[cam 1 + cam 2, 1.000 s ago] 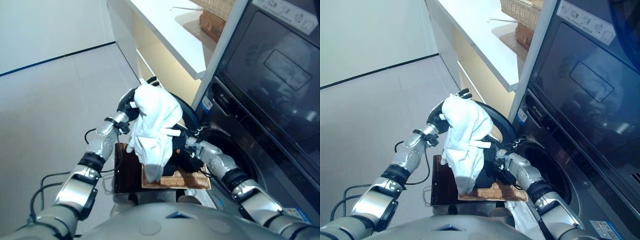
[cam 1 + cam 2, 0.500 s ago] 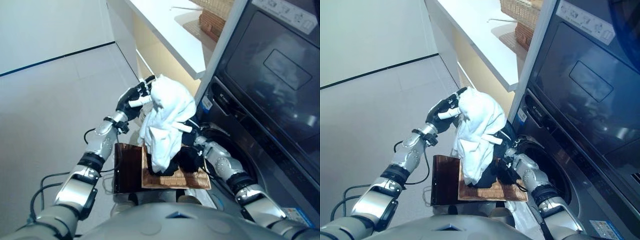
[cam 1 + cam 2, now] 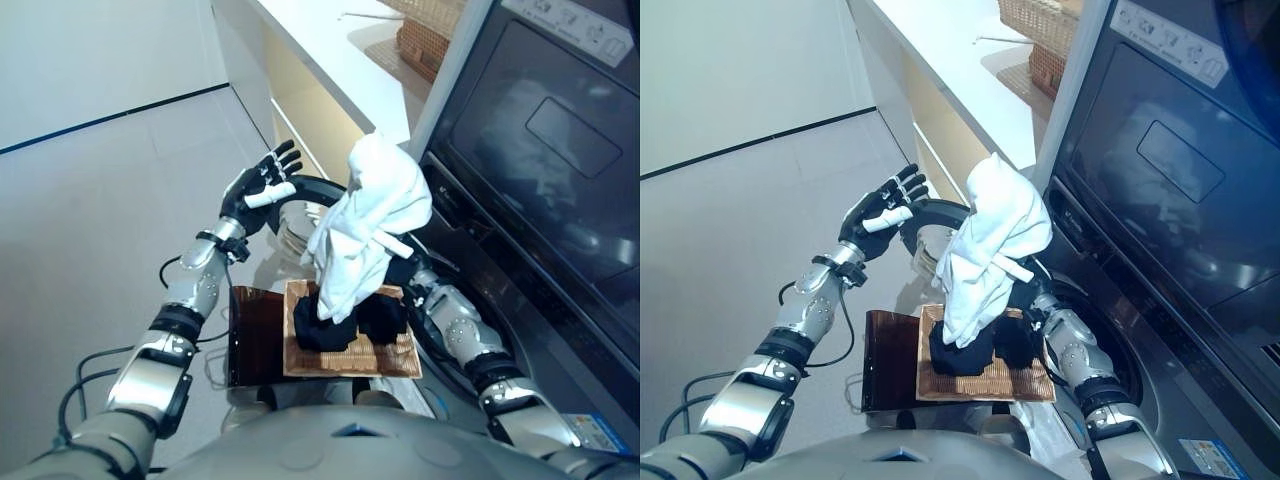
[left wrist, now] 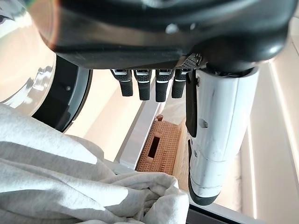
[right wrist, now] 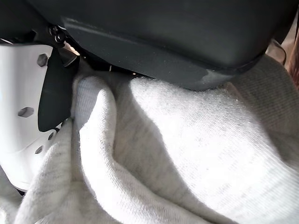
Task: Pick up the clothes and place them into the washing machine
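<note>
My right hand is shut on a white cloth and holds it high over the wicker basket, close to the washing machine. Its white-covered thumb presses into the cloth. Dark clothes lie in the basket, which rests on the dark brown box. My left hand is open and empty, raised to the left of the cloth and apart from it. Its straight fingers show in the left wrist view above the cloth.
The machine's round door stands open behind the cloth. A white counter with a wicker box runs along the back. A dark appliance sits above the machine. Pale floor lies to the left.
My right hand has carried the white cloth to the right, toward the machine. My left hand has come away from the cloth, still open, and stayed to the left.
</note>
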Tool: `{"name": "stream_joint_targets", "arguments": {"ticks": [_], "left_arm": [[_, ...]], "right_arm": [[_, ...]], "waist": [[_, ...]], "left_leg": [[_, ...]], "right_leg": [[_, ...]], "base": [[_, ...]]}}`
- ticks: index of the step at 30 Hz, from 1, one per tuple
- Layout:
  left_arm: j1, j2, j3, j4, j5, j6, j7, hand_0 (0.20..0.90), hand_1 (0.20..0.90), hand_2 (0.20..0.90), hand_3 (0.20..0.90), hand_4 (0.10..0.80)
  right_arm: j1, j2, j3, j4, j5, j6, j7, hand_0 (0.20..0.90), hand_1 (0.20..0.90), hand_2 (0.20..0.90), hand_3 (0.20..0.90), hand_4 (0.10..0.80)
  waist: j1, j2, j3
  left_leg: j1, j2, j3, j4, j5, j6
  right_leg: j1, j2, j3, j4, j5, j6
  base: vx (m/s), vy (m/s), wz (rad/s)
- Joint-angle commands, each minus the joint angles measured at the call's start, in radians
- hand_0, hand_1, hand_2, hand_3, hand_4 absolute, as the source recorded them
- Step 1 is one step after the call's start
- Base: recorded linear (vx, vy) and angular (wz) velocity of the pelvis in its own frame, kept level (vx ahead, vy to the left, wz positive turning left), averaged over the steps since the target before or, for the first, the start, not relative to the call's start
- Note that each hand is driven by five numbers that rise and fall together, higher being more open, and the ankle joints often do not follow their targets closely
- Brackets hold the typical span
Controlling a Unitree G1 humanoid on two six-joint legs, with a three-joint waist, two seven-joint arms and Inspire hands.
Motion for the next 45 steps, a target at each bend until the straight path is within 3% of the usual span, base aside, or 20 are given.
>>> {"name": "stream_joint_targets", "arguments": {"ticks": [1,13,25,38,45], "left_arm": [[-0.091,0.05,0.069,0.015,-0.033,-0.152,0.021,0.9,0.9,0.9,0.9,0.8],[0.018,0.05,0.228,-0.018,0.228,-0.258,0.375,0.9,0.9,0.9,0.9,0.8],[0.133,-0.028,0.337,-0.203,0.17,-0.295,0.488,0.9,0.9,0.9,0.9,0.8],[0.235,-0.072,0.352,-0.321,0.066,-0.288,0.504,0.9,0.9,0.9,0.9,0.8],[0.215,-0.059,0.341,-0.337,0.027,-0.304,0.504,0.9,0.9,0.9,0.9,0.8]], "right_arm": [[-0.059,0.01,-0.092,-0.111,0.045,-0.16,0.007,0.2,0.2,0.2,0.2,0.3],[0.082,0.002,-0.061,-0.1,-0.282,-0.213,-0.155,0.2,0.2,0.2,0.2,0.3],[0.134,0.064,-0.015,-0.008,-0.307,-0.203,-0.196,0.2,0.2,0.2,0.2,0.3],[0.088,0.168,-0.094,0.255,-0.05,-0.194,-0.265,0.2,0.2,0.2,0.2,0.3],[0.041,0.182,-0.145,0.34,0.045,-0.219,-0.293,0.2,0.2,0.2,0.2,0.3]], "waist": [[0.016,-0.027,-0.083],[0.007,-0.03,-0.058],[0.018,-0.034,-0.039],[0.041,-0.026,-0.005],[0.04,-0.011,0.037]], "left_leg": [[0.021,0.026,-0.031,-0.007,-0.054,-0.073],[0.011,0.026,-0.024,-0.007,-0.053,-0.076],[-0.004,0.023,-0.032,-0.007,-0.049,-0.074],[-0.031,0.016,-0.04,-0.007,-0.04,-0.071],[-0.092,0.007,-0.052,-0.007,-0.024,-0.065]], "right_leg": [[-0.039,-0.025,-0.03,0.011,0.003,0.03],[-0.054,-0.025,-0.024,0.012,0.007,0.029],[-0.064,-0.029,-0.027,0.01,0.013,0.027],[-0.079,-0.037,-0.034,0.009,0.021,0.027],[-0.139,-0.043,-0.034,0.016,0.035,0.027]], "base": [[0.0,0.0,0.0],[-0.004,0.001,-0.01],[-0.004,0.002,-0.01],[-0.011,0.001,0.0],[-0.095,0.011,0.05]]}}
